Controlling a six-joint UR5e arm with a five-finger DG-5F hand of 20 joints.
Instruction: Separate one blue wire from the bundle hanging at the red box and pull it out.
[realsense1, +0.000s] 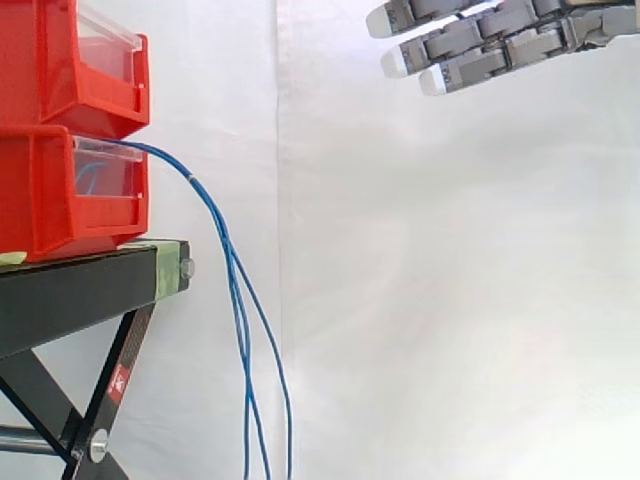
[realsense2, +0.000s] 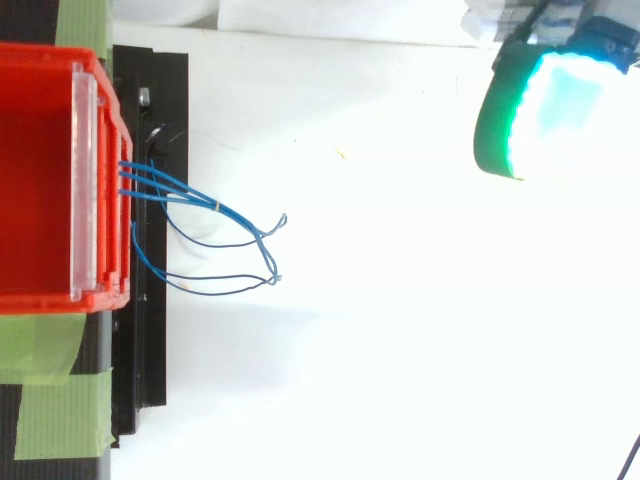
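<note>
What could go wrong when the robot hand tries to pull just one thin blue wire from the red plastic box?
1. The thin blue wires hang close together, so the open hand, high up and away from them, might catch several at once.
2. They come out of the lower red plastic box near the black stand's edge; a hard tug might drag that box forward.

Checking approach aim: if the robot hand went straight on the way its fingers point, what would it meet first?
Probably the upper red bin; the space before the robot hand looks free, though sideways alignment is unclear.
</note>
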